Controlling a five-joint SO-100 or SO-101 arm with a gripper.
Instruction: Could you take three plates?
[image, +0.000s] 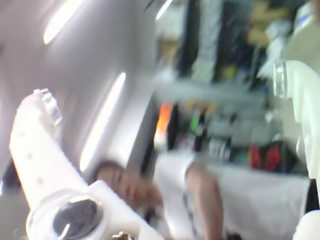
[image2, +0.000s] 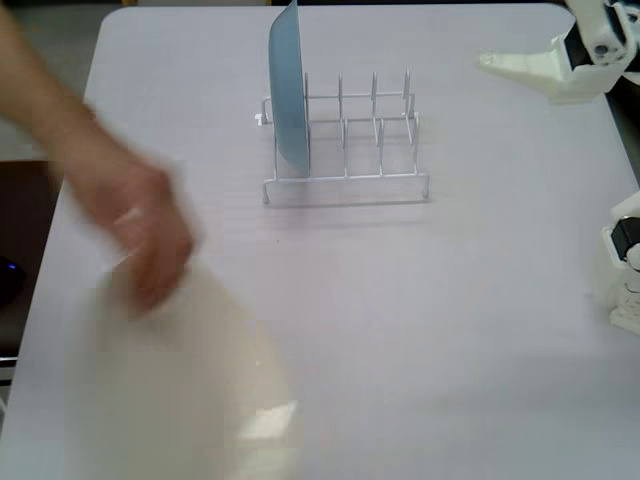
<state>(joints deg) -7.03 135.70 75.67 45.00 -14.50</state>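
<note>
Far left of the rack, low on the worktop (image2: 480, 300): a person's hand (image2: 140, 230), blurred, touching the upper edge of the cream-white plate (image2: 190, 400). Round, shallow, glossy, with a bright glare spot near the lower rim; probably smooth plastic, so slippery for hard fingers. No yellow or orange plate in sight.

In the middle, the rack (image2: 345, 180): thin white wire, upright prongs, open slots. In the leftmost slot, a light blue plate (image2: 287, 90), standing on edge; not one to take.

Far right of the rack and a little behind it, the pincer (image: 162, 90): white plastic, wide apart in the wrist view, holding nothing, aimed out at the room.

Better to wait until the hand is clear. Then approach low from the rim side, pinch the raised rim and not the flat centre, close gently.
</note>
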